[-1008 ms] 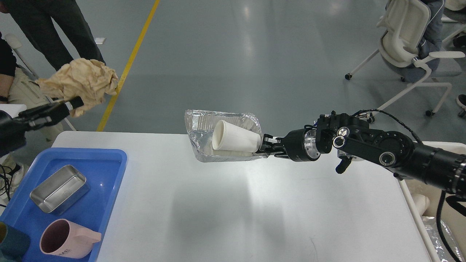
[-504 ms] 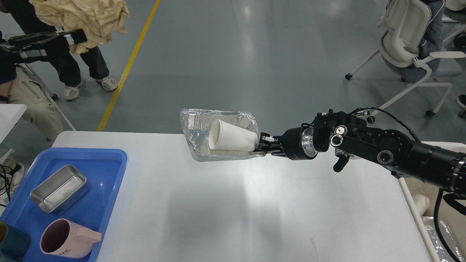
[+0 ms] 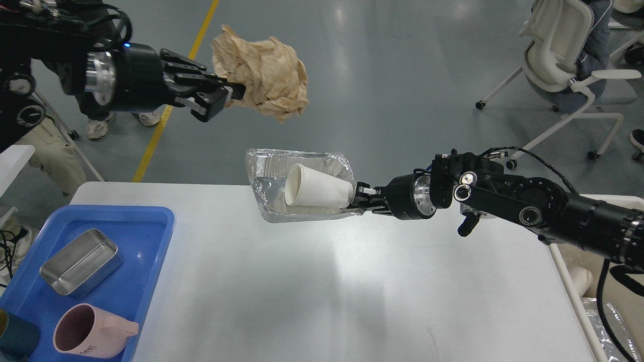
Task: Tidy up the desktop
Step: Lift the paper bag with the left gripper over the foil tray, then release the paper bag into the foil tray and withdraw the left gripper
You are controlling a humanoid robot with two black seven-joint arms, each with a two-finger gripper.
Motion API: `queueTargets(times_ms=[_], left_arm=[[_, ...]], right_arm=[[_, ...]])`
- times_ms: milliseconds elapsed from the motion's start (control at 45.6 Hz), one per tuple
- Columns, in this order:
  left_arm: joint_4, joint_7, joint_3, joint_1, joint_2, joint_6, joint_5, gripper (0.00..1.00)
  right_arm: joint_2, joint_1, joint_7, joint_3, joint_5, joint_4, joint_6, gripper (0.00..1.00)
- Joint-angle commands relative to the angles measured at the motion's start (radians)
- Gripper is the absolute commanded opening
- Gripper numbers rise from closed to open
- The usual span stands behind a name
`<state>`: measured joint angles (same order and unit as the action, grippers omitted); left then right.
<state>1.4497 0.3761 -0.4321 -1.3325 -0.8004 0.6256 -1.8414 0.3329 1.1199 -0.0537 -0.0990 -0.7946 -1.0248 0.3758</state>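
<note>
Left gripper (image 3: 232,95): its fingers are seen clamped on the near edge of one crumpled brown paper ball (image 3: 261,79), which is held up in the air over the grey floor, beyond the far edge of the table.

Right gripper (image 3: 363,200): its fingers are closed on the right-hand rim of one foil tray (image 3: 266,193), which is held well above the table, tilted so that its inside is seen.

Paper cups: one white paper cup (image 3: 317,191) is counted, lying on its side inside the foil tray, with its open mouth turned to the left.

Arms: two black arms are seen, the left entering from the upper left, the right from the right edge.

Blue tray (image 3: 151,221): one is counted, resting on the left end of the table, well apart from both grippers.

Tray contents: one rectangular metal tin (image 3: 80,261) and one pink mug (image 3: 90,331) lie in the blue tray; a dark teal object (image 3: 15,339) is cut off at the lower left corner, and what it is cannot be told.

Desktop (image 3: 352,291): one white tabletop with rounded corners is seen, filling the lower half of the view beneath both arms. Its surface is smooth and plain, with a soft glare near the middle and a faint dark mark towards the lower right.

Surroundings: one white office chair (image 3: 568,65) stands on the floor at the upper right, and a yellow line (image 3: 173,95) is painted on the floor at the upper left.
</note>
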Motion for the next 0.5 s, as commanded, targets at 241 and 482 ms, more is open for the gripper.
queueTargets(times_ms=[241, 482], left_arm=[[0.000, 0.000, 0.231, -0.157, 0.142, 0.003, -0.032, 0.06], [0.000, 0.000, 0.231, -0.146, 0.127, 0.003, -0.030, 0.08]], right_arm=[[0.014, 0.012, 0.000, -0.001, 0.000, 0.009, 0.000, 0.00], [0.023, 0.009, 0.000, -0.005, 0.000, 0.012, 0.000, 0.00]])
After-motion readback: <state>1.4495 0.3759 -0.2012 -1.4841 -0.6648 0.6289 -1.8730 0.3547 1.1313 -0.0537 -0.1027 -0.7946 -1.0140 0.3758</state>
